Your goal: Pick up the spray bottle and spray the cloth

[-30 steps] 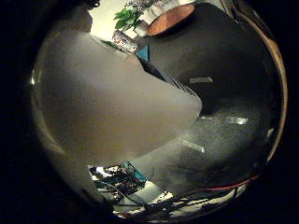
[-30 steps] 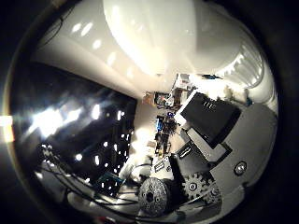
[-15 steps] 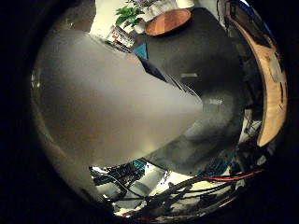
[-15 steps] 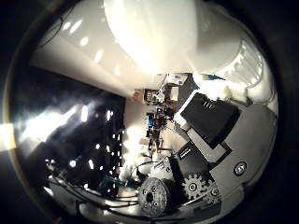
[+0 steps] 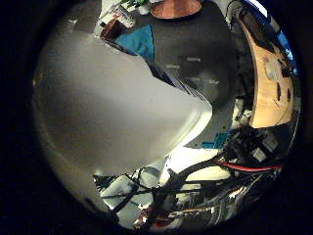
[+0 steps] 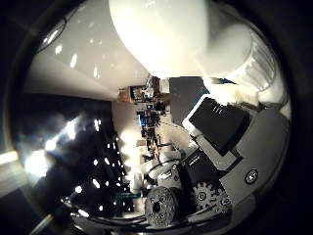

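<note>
The white spray bottle (image 5: 112,107) fills much of the little finger side view and sits right against my palm. Its rounded white body (image 6: 166,34) also looms in the thumb side view. My right hand (image 6: 220,147) shows as black and white finger parts and gears, curled up against the bottle. A teal cloth (image 5: 139,40) lies flat on the dark table (image 5: 195,63), right next to the bottle, beyond its edge. The bottle's nozzle is hidden.
A brown round dish (image 5: 176,7) and a small dark jar (image 5: 110,28) stand on the table past the cloth. A wooden desk (image 5: 271,83) runs beside the dark table. Machine parts and clutter lie off the table's edge.
Both views have swung, so the hand has turned with the bottle held in it. The teal cloth and the table's edge now show more fully. The bottle stays against the palm.
</note>
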You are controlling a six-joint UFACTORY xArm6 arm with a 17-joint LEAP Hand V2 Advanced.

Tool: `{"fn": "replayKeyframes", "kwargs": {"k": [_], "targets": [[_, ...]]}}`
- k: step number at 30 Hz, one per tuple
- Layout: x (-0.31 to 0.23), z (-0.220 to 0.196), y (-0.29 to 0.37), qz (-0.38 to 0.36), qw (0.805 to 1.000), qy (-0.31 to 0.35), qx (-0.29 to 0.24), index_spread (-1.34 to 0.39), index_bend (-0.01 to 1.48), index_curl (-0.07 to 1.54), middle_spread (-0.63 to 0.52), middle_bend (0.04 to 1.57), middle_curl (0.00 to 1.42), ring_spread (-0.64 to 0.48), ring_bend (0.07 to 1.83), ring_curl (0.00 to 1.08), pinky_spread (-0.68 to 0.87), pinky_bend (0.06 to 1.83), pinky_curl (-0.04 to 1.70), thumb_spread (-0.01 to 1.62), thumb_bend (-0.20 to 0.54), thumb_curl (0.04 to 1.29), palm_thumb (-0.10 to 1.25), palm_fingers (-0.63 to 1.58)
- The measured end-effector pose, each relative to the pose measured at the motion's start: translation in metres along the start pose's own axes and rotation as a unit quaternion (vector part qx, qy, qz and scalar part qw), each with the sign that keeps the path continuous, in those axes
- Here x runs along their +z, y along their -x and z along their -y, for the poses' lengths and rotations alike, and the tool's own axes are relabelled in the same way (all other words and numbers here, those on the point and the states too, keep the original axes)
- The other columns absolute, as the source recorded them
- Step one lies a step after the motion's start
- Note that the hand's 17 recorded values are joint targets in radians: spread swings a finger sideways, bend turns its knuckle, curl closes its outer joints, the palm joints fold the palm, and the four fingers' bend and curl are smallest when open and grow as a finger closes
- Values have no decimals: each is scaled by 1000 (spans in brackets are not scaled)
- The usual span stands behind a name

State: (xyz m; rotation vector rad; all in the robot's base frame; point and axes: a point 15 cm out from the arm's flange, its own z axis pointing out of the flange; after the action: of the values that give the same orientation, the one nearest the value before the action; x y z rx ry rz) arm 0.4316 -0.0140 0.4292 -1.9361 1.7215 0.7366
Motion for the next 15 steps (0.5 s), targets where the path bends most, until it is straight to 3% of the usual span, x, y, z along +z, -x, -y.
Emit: {"fn": "replayKeyframes", "kwargs": {"k": [15], "targets": [[59,15,47,-111,992,63,-3,-272,1080,941,-121,1394,697,-175,1479,653,-148,976,1500,491,-18,1000,1082,1136]]}}
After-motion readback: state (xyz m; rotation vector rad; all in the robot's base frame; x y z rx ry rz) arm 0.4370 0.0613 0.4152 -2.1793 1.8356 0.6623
